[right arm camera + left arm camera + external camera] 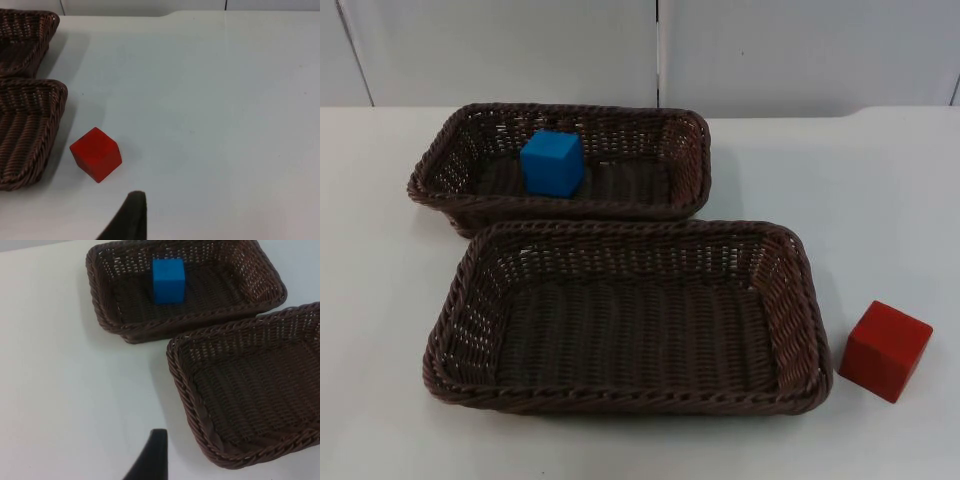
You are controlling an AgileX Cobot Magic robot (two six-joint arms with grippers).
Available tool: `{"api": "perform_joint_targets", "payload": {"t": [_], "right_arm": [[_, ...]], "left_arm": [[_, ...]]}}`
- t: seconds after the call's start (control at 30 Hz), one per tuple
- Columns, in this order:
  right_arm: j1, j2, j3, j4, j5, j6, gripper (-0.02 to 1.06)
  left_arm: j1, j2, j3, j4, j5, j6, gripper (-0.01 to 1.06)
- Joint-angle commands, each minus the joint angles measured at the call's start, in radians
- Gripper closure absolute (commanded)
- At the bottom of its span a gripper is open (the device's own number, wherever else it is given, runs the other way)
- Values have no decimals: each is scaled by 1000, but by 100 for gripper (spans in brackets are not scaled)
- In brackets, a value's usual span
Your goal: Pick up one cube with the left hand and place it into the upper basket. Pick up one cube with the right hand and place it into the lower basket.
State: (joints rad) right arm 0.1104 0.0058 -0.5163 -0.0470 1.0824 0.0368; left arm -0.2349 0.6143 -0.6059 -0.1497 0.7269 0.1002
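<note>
Red cube (885, 350) sits on the bare tabletop (880, 200) near the front right corner, just beside the right short wall of the lower basket (630, 395) but apart from it, and turned so a corner faces the basket. Blue cube (553, 163) lies on the floor of the upper basket (570, 205), toward its left half, so the left arm's share looks done; lower basket holds nothing. Step in hand, as judged: right arm picks the red cube. Left gripper (150, 462) hangs over the tabletop off the lower basket's left wall and waits; one fingertip shows, so whether it is spread or closed I cannot tell. Right gripper (127, 217) hovers near the red cube on the side away from the baskets; same limit, finger state not readable. To do it well: rotate the wrist to square the fingers with two opposite flat faces, not corners; descend straight; lift clear of the woven rim before moving left; release low over the basket floor.
</note>
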Motion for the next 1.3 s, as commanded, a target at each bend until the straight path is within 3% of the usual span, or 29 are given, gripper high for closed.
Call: {"api": "perform_joint_targets", "payload": {"t": [0.0,0.7,0.87,0.97,1.27], "right_arm": [[3,2,1,-2,-4,0,-1],[3,2,-7,-2,-15,-2,-1],[3,2,-37,-2,-103,-2,-1],[3,47,-72,-2,-162,-2,-1],[3,294,-178,-19,-169,-2,-1]], "left_arm": [[-5,-6,4,-5,-8,0,17],[-5,-6,4,29,-25,0,17],[-5,-6,4,40,-25,0,17],[-5,-6,4,40,-27,0,17],[-5,-6,4,38,-26,0,17]]}}
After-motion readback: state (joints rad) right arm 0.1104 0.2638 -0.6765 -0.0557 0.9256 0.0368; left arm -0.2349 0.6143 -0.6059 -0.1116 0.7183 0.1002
